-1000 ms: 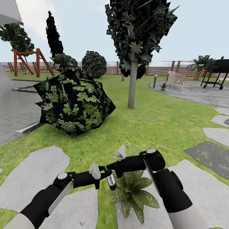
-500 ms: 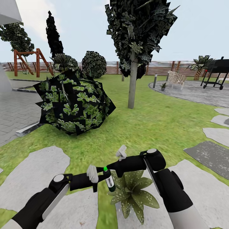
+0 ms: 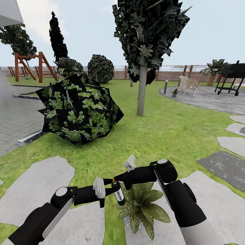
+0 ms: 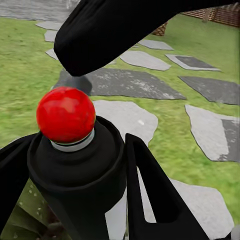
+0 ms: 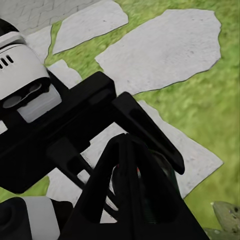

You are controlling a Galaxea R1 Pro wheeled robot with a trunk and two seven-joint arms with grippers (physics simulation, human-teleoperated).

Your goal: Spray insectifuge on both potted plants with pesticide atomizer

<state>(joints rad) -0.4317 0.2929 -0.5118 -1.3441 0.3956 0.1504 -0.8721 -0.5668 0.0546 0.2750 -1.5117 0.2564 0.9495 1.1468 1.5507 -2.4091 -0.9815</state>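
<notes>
My left gripper [image 3: 115, 190] is shut on the pesticide atomizer [image 3: 119, 196], a slim dark-green bottle with a white label, held nearly upright. In the left wrist view its red tip [image 4: 65, 114] stands between my black fingers [image 4: 150, 190]. My right gripper [image 3: 116, 177] is shut, its point just over the atomizer's top; the right wrist view shows its fingertips [image 5: 126, 142] pressed together. Directly below and to the right sits one potted plant [image 3: 144, 204], a speckled green rosette. The other potted plant [image 3: 175, 92] is small and far off at the stone patio's edge.
Flat grey stepping stones [image 3: 37, 187] lie around me on the lawn [image 3: 163, 132]. A big round bush [image 3: 80, 109] stands ahead left and a tree trunk [image 3: 142, 86] ahead. The patio [image 3: 211, 98] with a black grill [image 3: 234, 73] lies far right, by the slat fence [image 3: 170, 73].
The left arm has sunk a little toward me with the atomizer. The atomizer's tip looked green in the earlier frames and now looks dark reddish. The right arm and plants stay put.
</notes>
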